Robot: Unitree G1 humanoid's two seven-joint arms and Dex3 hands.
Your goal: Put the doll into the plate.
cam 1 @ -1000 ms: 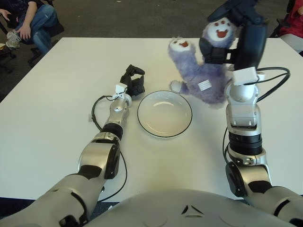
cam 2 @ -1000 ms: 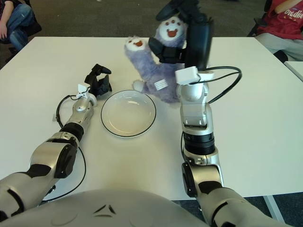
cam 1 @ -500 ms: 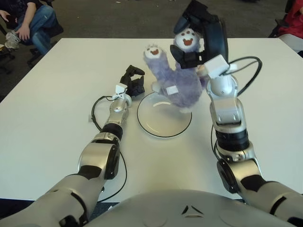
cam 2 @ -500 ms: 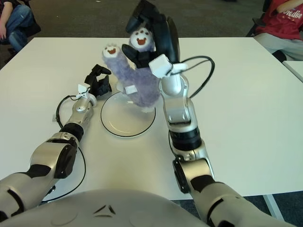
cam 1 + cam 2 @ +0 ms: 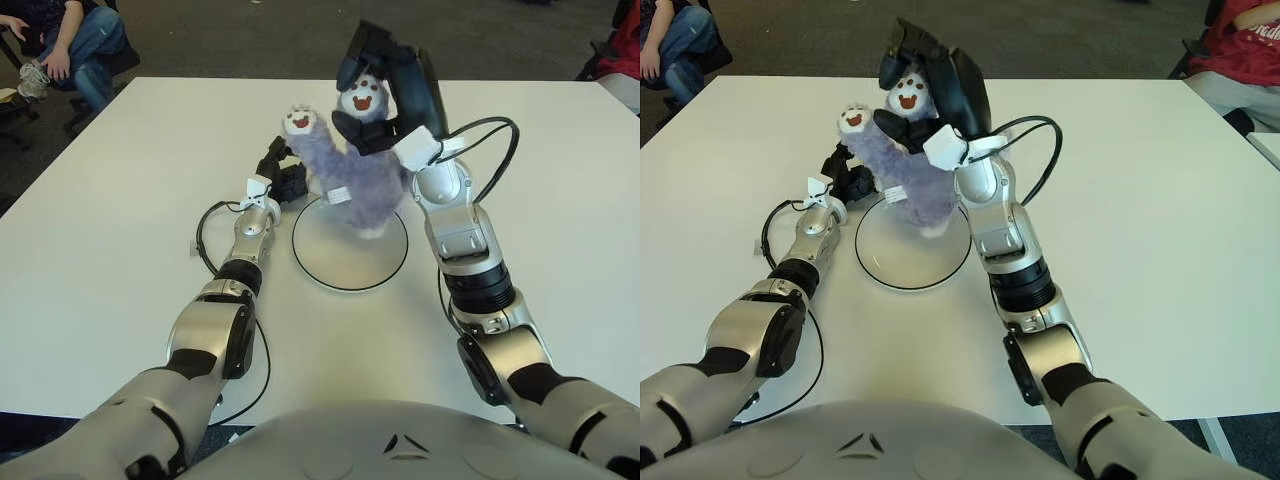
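Doll [image 5: 355, 175] hanging over the plate [image 5: 349, 265], gripped in my right hand [image 5: 385, 75].
I am holding it by one leg above the far rim; my left hand [image 5: 283, 175] is sitting curled, empty, beside the plate's left edge.

Silver-grey shells cover both arms, broken up by black joint rings at elbow and forearm. The right robot hand [image 5: 385, 75] is all black, blocky, 3-fingered, with a white square module at the wrist and a black cable looping out from it. The left robot hand [image 5: 282, 170] is black too, with a small white tag at its wrist and a thin black cable curling alongside. A pale grey torso fills the bottom edge, marked with small dark triangles.
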